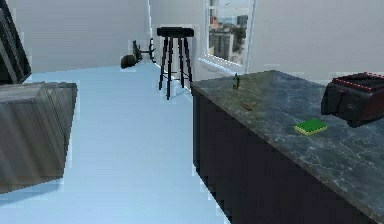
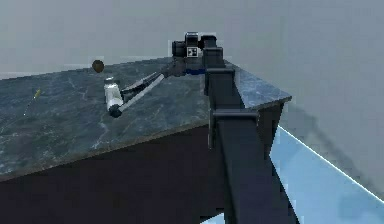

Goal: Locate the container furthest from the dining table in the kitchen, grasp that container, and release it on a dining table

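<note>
In the arm side view my arm reaches out over a dark stone counter. The gripper ends at a small whitish cylinder that is at the countertop by the fingertips. I cannot tell whether the gripper holds anything. A small round brownish thing sits near the counter's far edge, and a tiny speck lies further left. In the forward view the same kind of dark counter runs along the right side.
On the counter in the forward view lie a flat green thing, a dark red and black appliance and a small dark thing. A black stool stands by a window. A grey wooden piece of furniture is at the left. Pale floor lies between.
</note>
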Tool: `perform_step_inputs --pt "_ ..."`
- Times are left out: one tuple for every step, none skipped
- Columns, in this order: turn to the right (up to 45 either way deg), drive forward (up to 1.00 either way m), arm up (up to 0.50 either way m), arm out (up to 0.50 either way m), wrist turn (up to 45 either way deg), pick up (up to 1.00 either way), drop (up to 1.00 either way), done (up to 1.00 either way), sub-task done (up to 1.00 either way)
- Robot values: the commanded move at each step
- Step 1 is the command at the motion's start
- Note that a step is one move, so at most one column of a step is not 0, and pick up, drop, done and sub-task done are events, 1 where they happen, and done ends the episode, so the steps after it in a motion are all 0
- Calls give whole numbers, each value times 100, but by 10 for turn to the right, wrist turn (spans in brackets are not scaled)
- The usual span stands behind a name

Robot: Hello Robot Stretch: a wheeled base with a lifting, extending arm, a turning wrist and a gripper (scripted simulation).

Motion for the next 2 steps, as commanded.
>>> perform_step_inputs --pt "0 0 0 0 -270 0 0 0 0" --pt "0 0 0 -48 0 0 0 0 0"
